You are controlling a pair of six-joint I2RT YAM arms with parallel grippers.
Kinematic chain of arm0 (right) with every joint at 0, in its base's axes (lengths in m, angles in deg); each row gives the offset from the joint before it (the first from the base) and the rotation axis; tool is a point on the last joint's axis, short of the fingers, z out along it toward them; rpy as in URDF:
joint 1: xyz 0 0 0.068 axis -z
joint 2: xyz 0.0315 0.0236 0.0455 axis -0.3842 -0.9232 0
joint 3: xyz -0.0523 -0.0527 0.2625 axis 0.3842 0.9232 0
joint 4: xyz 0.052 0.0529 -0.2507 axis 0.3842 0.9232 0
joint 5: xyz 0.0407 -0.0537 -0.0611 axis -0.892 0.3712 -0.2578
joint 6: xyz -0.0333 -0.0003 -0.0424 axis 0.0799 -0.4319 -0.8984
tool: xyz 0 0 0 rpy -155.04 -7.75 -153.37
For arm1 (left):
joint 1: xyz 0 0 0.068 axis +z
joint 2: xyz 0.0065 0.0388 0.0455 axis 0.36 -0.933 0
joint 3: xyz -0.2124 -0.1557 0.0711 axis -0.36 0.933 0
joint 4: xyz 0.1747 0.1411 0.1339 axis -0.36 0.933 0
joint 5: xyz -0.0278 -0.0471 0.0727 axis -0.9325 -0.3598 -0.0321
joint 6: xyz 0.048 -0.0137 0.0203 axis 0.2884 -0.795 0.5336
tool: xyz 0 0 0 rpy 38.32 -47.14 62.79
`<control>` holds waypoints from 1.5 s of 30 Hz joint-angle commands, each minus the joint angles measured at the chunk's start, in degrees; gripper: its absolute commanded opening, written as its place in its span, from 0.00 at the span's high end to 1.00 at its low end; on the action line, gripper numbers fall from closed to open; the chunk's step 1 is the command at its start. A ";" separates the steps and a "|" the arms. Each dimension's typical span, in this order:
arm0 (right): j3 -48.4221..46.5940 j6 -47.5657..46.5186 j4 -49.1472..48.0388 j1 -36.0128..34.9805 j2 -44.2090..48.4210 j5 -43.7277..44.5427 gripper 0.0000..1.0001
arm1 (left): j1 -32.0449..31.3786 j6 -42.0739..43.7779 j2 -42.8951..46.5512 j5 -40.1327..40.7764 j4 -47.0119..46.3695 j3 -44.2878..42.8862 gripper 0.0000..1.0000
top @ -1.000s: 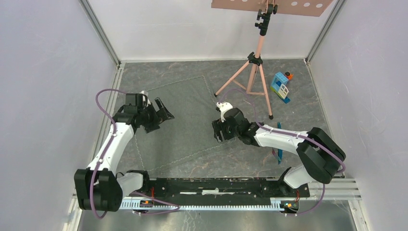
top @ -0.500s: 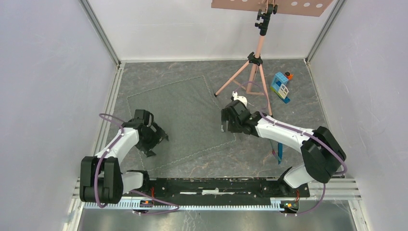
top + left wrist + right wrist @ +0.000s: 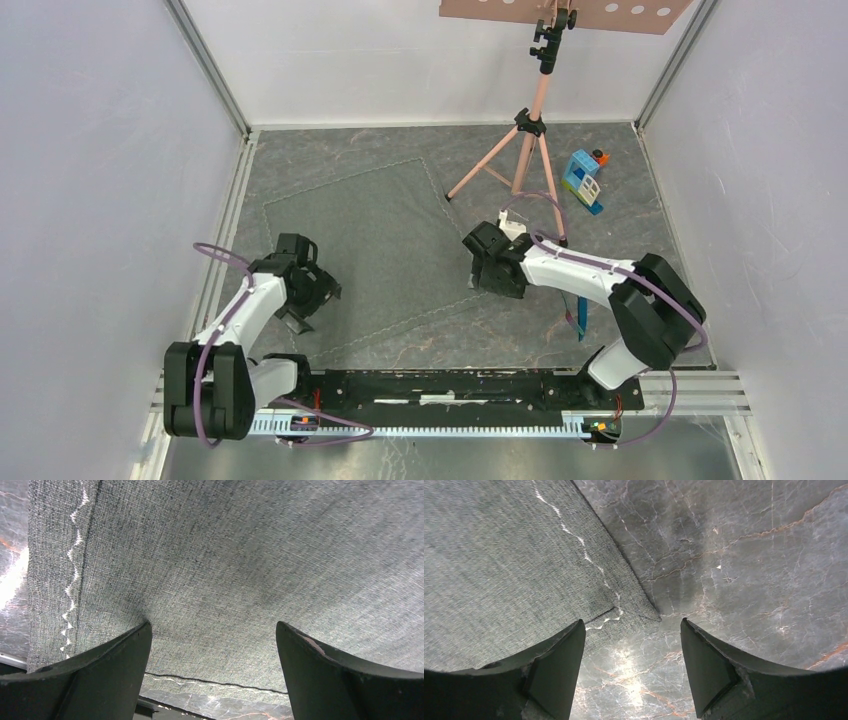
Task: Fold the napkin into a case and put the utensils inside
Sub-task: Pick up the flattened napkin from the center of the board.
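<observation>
The napkin (image 3: 375, 250) lies flat and unfolded on the marbled floor, a dark grey square with pale stitching. My left gripper (image 3: 305, 300) is low over its near-left part. In the left wrist view the cloth (image 3: 225, 555) fills the frame and the gripper (image 3: 213, 625) is open, its left fingertip (image 3: 135, 640) dimpling the cloth. My right gripper (image 3: 492, 280) is at the napkin's right corner. In the right wrist view it (image 3: 632, 621) is open, with that corner (image 3: 644, 612) between the fingertips. The blue utensils (image 3: 580, 305) lie right of the napkin, partly hidden under the right arm.
A pink tripod stand (image 3: 520, 160) has its feet at the napkin's far-right corner. A blue-and-white toy block house (image 3: 583, 180) sits at the back right. White walls close in both sides. The arms' base rail (image 3: 450, 385) runs along the near edge.
My left gripper has come down toward the napkin's near-left edge. My right gripper has shifted slightly, from just inside the cloth's right corner out to the corner itself.
</observation>
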State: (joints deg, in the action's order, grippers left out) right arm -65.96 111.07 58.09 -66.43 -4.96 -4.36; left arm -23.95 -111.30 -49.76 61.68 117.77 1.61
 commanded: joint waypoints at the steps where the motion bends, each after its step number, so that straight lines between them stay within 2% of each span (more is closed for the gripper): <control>1: -0.92 4.50 1.88 -0.44 -2.68 2.13 0.26 | 0.15 4.74 4.21 -1.11 -0.39 -4.02 0.00; 9: -3.02 7.48 2.49 -0.99 -5.35 2.51 0.32 | 0.00 11.48 15.57 -3.68 -2.15 -7.08 0.00; 15: -2.68 8.17 2.39 -0.92 -8.08 2.63 0.38 | -0.64 11.86 16.26 -7.32 -1.99 -6.96 0.00; 21: 1.47 8.85 -1.15 -0.98 -6.77 3.59 0.61 | -4.09 7.60 15.16 -4.30 1.75 -7.54 0.00; 23: 1.81 8.74 -1.71 -0.99 -6.20 4.42 0.75 | -6.50 4.86 15.06 -4.14 2.67 -6.80 0.00; 27: 3.05 7.06 -4.97 -1.02 -4.44 4.48 0.99 | -14.08 -4.08 13.34 5.39 9.48 -7.03 0.01; 28: 3.60 6.64 -5.92 -1.00 -4.09 4.55 1.00 | -15.08 -6.54 12.64 6.03 11.64 -6.80 0.03; 30: 4.53 5.06 -8.47 -0.90 -3.34 5.74 1.00 | -16.28 -13.19 10.88 4.69 15.68 -5.29 0.20; 33: 5.37 0.34 -13.14 0.85 -2.65 6.12 1.00 | -19.16 -21.40 10.72 3.18 18.04 -3.38 0.31; 39: 5.26 -9.20 -18.19 4.71 -1.43 9.42 1.00 | -23.79 -30.77 8.95 8.79 25.65 -5.62 0.33; 42: 8.19 -15.63 -24.81 7.00 1.47 8.44 1.00 | -24.33 -32.35 8.46 8.91 25.00 -5.07 0.34; 45: 10.25 -19.74 -30.87 8.58 3.74 7.64 1.00 | -26.12 -34.12 7.05 6.13 22.16 -3.41 0.40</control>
State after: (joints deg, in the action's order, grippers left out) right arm -58.12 100.53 37.50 -59.78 -5.46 1.60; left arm -48.15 -137.94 -41.44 67.69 140.39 -2.11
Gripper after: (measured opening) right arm 0.020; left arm 0.627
